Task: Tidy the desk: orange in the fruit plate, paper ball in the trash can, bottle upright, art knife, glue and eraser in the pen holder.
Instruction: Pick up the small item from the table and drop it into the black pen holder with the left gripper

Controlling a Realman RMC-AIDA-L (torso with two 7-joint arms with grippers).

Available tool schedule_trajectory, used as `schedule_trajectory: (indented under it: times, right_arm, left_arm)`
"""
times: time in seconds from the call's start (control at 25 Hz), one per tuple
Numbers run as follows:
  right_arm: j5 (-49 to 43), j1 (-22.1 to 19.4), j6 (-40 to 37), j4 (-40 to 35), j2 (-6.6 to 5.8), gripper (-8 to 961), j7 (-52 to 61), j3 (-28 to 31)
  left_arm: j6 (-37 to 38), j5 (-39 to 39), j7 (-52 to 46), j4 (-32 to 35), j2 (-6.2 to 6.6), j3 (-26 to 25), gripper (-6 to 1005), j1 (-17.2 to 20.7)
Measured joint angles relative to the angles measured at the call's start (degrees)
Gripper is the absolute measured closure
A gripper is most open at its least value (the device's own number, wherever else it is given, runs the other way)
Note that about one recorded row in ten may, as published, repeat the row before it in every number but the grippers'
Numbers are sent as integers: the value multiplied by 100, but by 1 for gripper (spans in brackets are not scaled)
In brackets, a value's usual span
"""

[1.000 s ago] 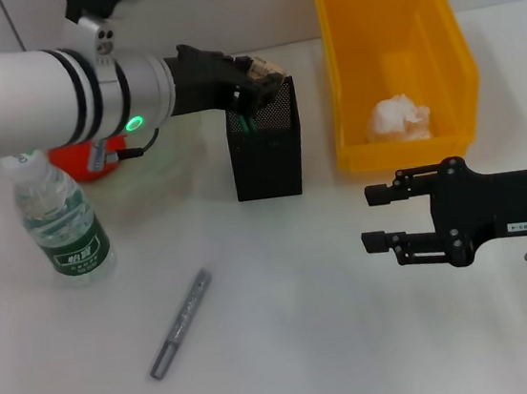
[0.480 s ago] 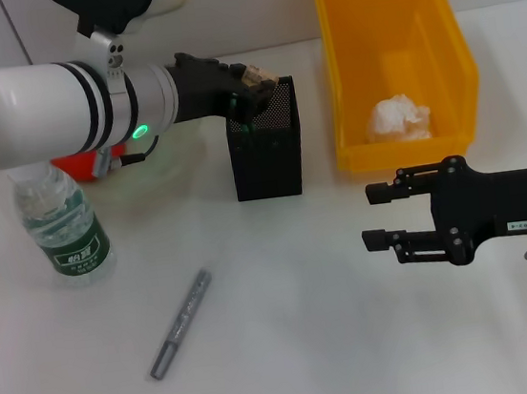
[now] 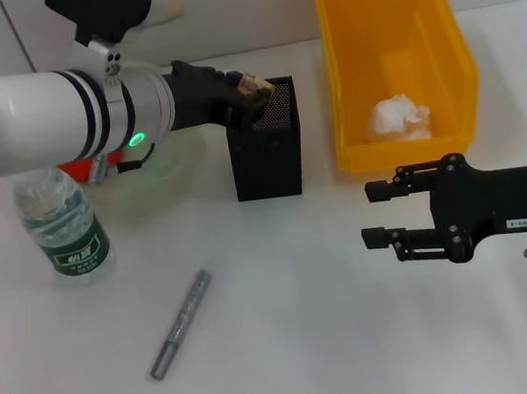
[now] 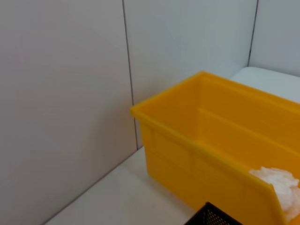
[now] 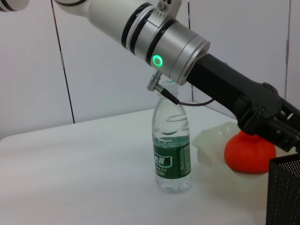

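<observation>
Now the left gripper (image 3: 249,91), upper centre, clamps the eraser (image 3: 255,86) over the pen holder (image 3: 265,149); right gripper (image 3: 377,214) gapes lower right.

The white table (image 3: 358,339) carries a bottle (image 3: 60,227), knife (image 3: 180,323), black holder (image 3: 265,144), yellow bin (image 3: 395,65) and fruit plate (image 5: 213,143).

Lighting bright, even, diffuse from overhead. White tabletop (image 3: 292,347) close to washed out; shadows soft and faint under the pen holder (image 3: 265,144) and bottle (image 3: 64,231). Mild glare on the left arm's shell. All views acceptably sharp; no obvious edge distortion.
</observation>
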Motion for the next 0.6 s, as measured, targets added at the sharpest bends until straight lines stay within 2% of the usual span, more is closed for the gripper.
schedule_trajectory:
  times: [0.28,0.6]
  right_arm:
    - [0,3,0,0,0,379,11,0]
    - [0,3,-5,0,0,379,20,0]
  left_arm:
    - [54,9,18,0,9,73,615,41]
    - [29,8,18,0,9,73,442,49]
